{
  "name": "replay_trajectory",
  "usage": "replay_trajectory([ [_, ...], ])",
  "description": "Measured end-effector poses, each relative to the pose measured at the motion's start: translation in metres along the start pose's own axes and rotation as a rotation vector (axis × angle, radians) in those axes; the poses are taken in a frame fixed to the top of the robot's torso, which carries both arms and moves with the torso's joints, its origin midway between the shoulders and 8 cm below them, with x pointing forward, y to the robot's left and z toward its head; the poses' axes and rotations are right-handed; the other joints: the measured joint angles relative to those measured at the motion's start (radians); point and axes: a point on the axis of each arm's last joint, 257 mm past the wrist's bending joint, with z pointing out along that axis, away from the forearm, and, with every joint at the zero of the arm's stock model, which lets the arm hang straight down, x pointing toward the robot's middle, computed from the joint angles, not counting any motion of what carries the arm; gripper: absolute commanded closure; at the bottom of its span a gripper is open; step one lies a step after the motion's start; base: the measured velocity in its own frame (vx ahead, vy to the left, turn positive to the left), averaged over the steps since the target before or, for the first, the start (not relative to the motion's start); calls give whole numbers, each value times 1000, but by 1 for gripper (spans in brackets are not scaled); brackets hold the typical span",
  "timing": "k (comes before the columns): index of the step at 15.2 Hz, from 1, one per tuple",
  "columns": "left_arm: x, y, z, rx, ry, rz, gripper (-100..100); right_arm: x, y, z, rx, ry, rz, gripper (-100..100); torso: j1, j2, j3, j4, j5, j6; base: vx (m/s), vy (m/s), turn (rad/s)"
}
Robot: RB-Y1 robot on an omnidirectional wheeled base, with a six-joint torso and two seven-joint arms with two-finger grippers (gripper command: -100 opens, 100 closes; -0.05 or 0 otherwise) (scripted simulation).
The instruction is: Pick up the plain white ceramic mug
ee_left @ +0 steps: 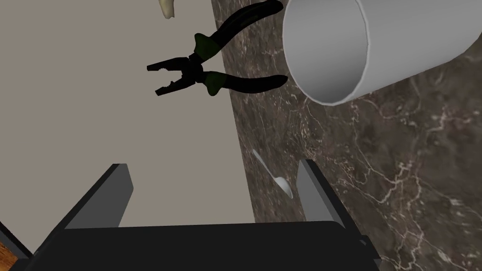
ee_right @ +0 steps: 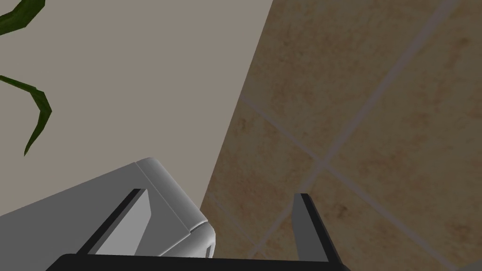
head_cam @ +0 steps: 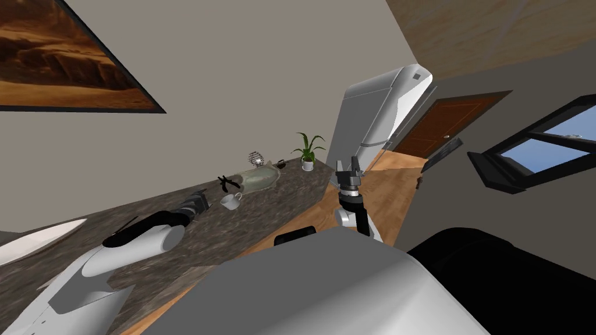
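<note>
The left hand [ee_left: 212, 164] hovers over the dark marbled desk [ee_left: 400, 164], its two fingers spread wide with nothing between them. The white mug [ee_left: 329, 51] stands on the desk just ahead of it, off to the side of one finger and apart from both (its open mouth is turned toward the wrist camera). Black pliers [ee_left: 202, 73] lie near the mug, on the wall side. A small white spoon [ee_left: 277, 179] rests on the desk close to the finger nearer the mug. The right hand [ee_right: 219, 193] is raised past the desk's end near the fridge [head_cam: 378, 110], fingers wide apart and empty.
</note>
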Motion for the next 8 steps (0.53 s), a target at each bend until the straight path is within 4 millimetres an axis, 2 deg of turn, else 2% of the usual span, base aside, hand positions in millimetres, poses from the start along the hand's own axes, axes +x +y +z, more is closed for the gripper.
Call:
replay_trajectory([
  [8, -26, 31, 1, -158, -31, -24, -100, 0, 0, 0, 0, 0, 0, 0, 0, 0, 0, 0, 0, 0, 11, -21, -83],
])
